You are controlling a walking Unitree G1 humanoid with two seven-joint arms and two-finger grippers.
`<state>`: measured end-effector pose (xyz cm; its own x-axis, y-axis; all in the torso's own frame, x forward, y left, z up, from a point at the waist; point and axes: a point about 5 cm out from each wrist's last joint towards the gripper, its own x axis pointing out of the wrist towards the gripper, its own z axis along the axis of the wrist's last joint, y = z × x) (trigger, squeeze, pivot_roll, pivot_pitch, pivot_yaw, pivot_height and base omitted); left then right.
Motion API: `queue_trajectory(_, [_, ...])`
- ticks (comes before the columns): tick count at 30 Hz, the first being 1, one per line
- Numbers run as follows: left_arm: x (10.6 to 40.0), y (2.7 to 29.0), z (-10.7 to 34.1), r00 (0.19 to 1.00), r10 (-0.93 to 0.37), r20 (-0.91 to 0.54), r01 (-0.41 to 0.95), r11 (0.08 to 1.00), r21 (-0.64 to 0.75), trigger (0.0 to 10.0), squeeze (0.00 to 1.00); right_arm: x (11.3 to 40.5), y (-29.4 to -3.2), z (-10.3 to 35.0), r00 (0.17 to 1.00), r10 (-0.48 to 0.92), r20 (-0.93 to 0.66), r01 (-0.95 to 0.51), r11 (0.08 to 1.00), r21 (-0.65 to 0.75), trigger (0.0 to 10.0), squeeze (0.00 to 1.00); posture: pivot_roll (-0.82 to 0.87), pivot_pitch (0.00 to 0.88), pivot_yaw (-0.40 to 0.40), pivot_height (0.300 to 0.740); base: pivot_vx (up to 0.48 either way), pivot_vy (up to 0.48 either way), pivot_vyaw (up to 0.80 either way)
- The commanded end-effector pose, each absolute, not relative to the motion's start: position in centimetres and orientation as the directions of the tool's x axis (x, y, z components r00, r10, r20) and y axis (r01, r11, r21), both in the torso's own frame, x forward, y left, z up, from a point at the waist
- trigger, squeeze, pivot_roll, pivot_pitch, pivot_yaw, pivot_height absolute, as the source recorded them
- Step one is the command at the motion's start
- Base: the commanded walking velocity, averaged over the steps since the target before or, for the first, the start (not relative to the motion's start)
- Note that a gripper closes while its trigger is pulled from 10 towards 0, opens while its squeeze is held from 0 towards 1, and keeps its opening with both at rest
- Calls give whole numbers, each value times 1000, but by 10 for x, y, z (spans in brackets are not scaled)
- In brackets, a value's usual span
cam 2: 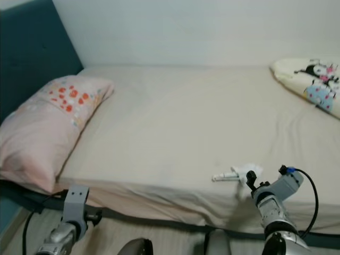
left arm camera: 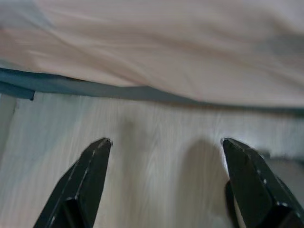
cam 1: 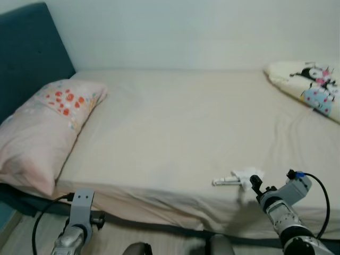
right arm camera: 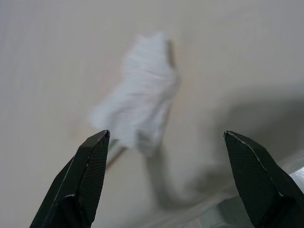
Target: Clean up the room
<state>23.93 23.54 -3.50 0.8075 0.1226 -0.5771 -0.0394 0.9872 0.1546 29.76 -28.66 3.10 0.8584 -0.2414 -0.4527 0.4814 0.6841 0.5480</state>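
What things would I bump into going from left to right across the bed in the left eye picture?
Blue headboard → pink flowery pillow → small white crumpled trash with the right tool just by it → cartoon-print pillow.

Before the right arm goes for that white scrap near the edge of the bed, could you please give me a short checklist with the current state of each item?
1. Right gripper open wide enough: ok, fingers spread with the white crumpled scrap between and beyond the tips.
2. Scrap free of other things: not ok, it lies against a white stick-like thing on the bed sheet, apart from the pink pillow.
3. Gripper touching the scrap: not ok, it is short of it.
4. What the scrap is made of: cannot tell, the wrist view is blurred.
5. Left gripper out of the way: ok, open, low over the floor beside the bed.
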Motion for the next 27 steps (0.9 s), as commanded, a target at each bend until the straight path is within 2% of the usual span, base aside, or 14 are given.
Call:
queue_trajectory(1, [232, 244, -38, 793, 133, -594, -27, 983, 183, 10000, 0, 302, -286, 35, 874, -222, -432, 457, 674, 580, 10000, 0, -61, 122, 91, 561, 0, 0, 0])
queue_trajectory(10, [214, 250, -46, 771, 129, -624, 3, 978, 206, 10000, 0, 324, -281, 64, 951, -133, -278, 291, 683, 670, 10000, 0, -45, 138, 105, 531, 0, 0, 0])
queue_trajectory(15, [210, 254, -47, 768, 128, -627, 18, 975, 220, 10000, 0, 341, -262, 80, 978, -48, -203, 179, 690, 701, 10000, 0, -31, 153, 101, 511, 0, 0, 0])
queue_trajectory(19, [208, 255, -48, 769, 123, -627, 29, 974, 226, 10000, 0, 345, -246, 75, 963, -5, -269, 193, 711, 676, 10000, 0, -23, 166, 103, 496, 0, 0, 0])
queue_trajectory(22, [205, 256, -49, 766, 113, -633, 47, 972, 230, 10000, 0, 341, -231, 60, 920, 32, -391, 221, 781, 584, 10000, 0, -19, 173, 103, 492, 0, 0, 0])
queue_trajectory(27, [201, 257, -50, 763, 110, -636, 55, 971, 234, 10000, 0, 340, -223, 55, 904, 69, -421, 203, 798, 567, 10000, 0, -16, 178, 102, 492, 0, 0, 0])
